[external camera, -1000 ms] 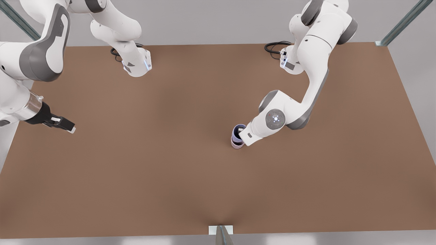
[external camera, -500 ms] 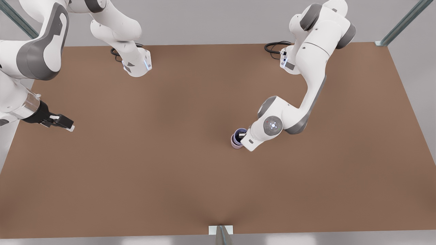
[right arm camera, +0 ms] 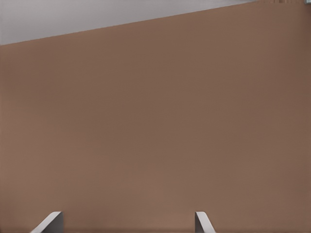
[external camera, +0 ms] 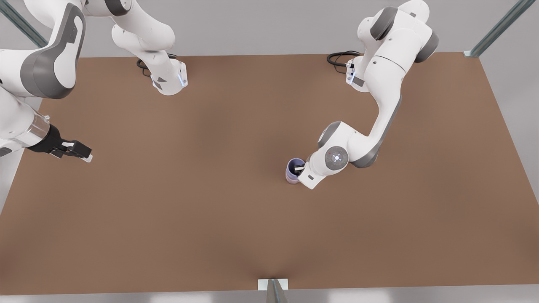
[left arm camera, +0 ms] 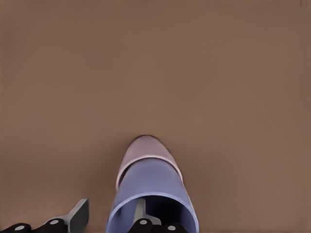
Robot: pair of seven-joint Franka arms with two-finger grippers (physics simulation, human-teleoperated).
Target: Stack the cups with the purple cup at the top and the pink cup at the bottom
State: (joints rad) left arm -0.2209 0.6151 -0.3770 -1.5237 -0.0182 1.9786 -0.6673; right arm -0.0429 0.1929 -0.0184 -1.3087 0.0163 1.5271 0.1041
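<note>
**A:** Where were the cups (external camera: pixel 292 171) at that moment?

**B:** Together on the table (external camera: pixel 202 198), toward the front view's right. The purple cup (left arm camera: pixel 151 183) sat upright inside the pink cup (left arm camera: pixel 146 145), with the pink rim showing as a collar around it. That was the order asked for, pink below and purple above.

**A:** And the left gripper (left arm camera: pixel 109 217)?

**B:** It was right at the stack. In its wrist view one finger was down inside the purple cup and the other stood outside, so the two straddled the wall. A rim grip like that would let the cup go down into the other with nothing around its outside to catch on the pink rim.

**A:** Was it clamped?

**B:** I thought not. The outer finger (left arm camera: pixel 78 213) stood a little apart from the wall, so I read the jaws as narrowly parted, with the cup resting on the pink one.

**A:** What about the right gripper (external camera: pixel 84 155)?

**B:** It waited well apart, near the table's edge at the front view's left. Its fingers were spread wide over bare table and held nothing. It was probably parked there to keep out of the way.

**A:** What was left to do?

**B:** In my judgement, only a straight lift out, so the inner finger wouldn't drag the purple cup up.
</note>
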